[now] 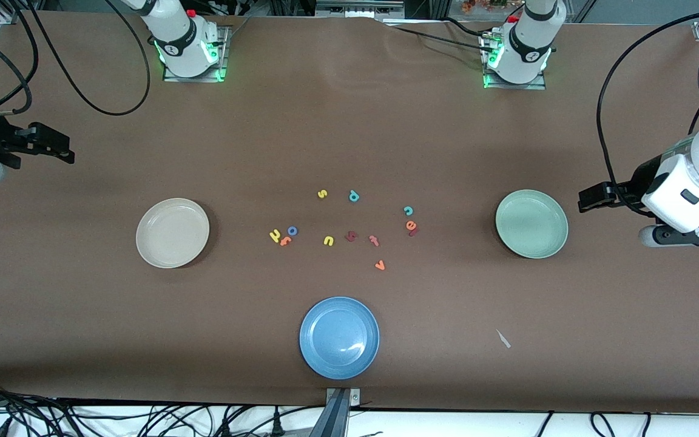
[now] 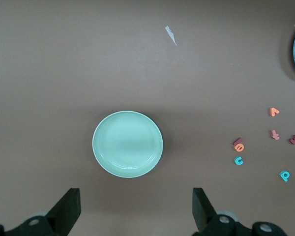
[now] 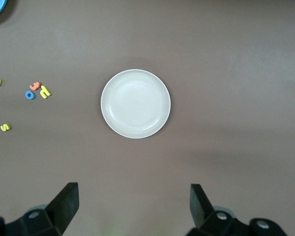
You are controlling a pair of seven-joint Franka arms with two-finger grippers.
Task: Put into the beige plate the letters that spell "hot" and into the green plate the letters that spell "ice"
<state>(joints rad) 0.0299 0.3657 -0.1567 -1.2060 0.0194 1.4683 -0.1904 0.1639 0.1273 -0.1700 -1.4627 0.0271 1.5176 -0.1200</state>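
Front view: brown worktop (image 1: 349,121), three plates, loose foam letters at frame centre.

Beige plate (image 1: 172,232) sits left of centre, empty. Green plate (image 1: 531,223) sits right of centre, empty. Blue plate (image 1: 339,337) at lower centre, nearest the front camera.

"hot" letters: yellow h (image 1: 275,236), orange t (image 1: 285,241) and blue o (image 1: 292,230) lie in a tight cluster on the worktop, between the beige plate and frame centre; h and t look to be touching.

"ice" letters: teal c (image 1: 408,210) lies just above orange e (image 1: 411,226); dark red i (image 1: 414,231) is tucked against the e. All on the worktop, toward the green plate.

Other letters: yellow s (image 1: 322,194), teal p (image 1: 354,195), yellow u (image 1: 328,241), dark red angular letter (image 1: 351,236), pinkish-red hooked letter (image 1: 374,240), orange v (image 1: 380,265).

Left end effector (image 2: 136,209): released, fingers spread wide, holding nothing, up over the worktop beside the green plate, at right frame edge.

Right end effector (image 3: 134,205): released, fingers spread wide, holding nothing, over the worktop at left frame edge, beside the beige plate.
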